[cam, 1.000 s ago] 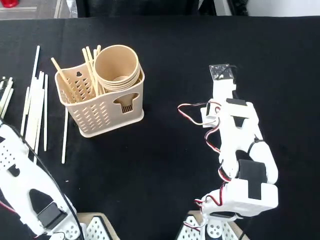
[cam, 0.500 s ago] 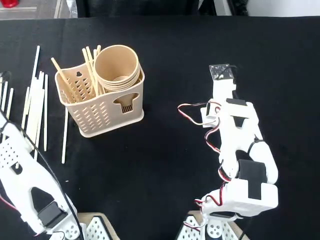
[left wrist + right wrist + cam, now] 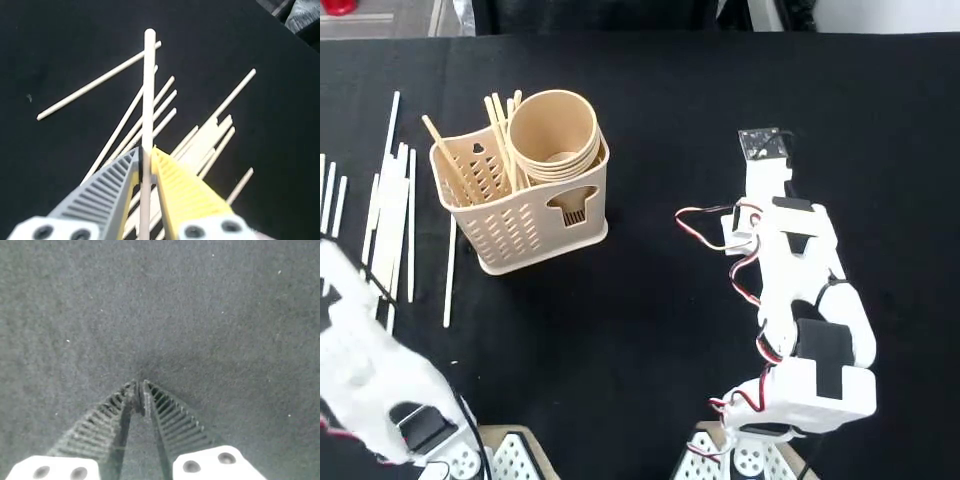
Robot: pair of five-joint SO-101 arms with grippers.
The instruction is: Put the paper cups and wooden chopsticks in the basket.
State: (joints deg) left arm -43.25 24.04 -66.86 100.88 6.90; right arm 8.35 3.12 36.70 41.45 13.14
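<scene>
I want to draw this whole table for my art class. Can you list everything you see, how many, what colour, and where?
table: one, black, under everything
basket: one, beige, left of centre
paper cups: one nested stack, tan, standing in the basket; exact number unclear
chopsticks in basket: several, pale wood, leaning beside the cups
loose chopsticks: an overlapping bunch, pale wood, lying left of the basket
held chopstick: one, pale wood, above the bunch
red thing: one, far left corner
left gripper: grey and yellow, shut on the held chopstick
right gripper: shut, over bare table
</scene>
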